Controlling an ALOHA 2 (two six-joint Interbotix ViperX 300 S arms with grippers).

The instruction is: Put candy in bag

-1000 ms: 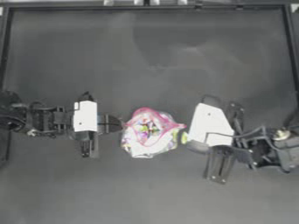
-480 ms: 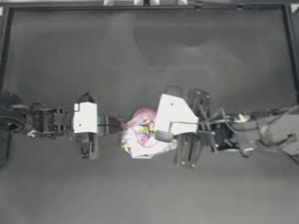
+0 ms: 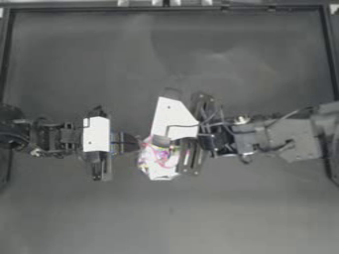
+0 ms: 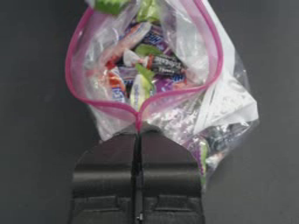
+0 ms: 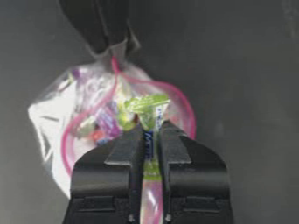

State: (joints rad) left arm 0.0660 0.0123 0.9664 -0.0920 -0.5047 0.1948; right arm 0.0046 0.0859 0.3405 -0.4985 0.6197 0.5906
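- The left tool (image 4: 138,135) sits just left of the clear plastic zip bag with the pink seal strip (image 4: 146,70). Its jaws are pressed tight together on the near edge of the seal strip, so it holds the bag's mouth up and open.
- The bag lies in the middle of the dark bench (image 3: 165,64), between the two tools. It is full of bright wrapped sweets.
- The small flat yellow-green wrapped candy (image 5: 147,107) is pinched between the jaws of the right tool (image 5: 149,127). Its green end pokes out past the jaw tips, right over the open mouth of the bag.
- The right tool has reached in from the right side of the bag and is above it (image 3: 189,158).
- I think the step now is the drop. The candy is over the bag but not let go yet.
- Next, the right tool should spread its jaws so the candy falls inside the pink rim. The left tool should hold the bag as it is.
- Some wrappers in the bag have letters on them, and so does the held candy, but they are too blurry to read.
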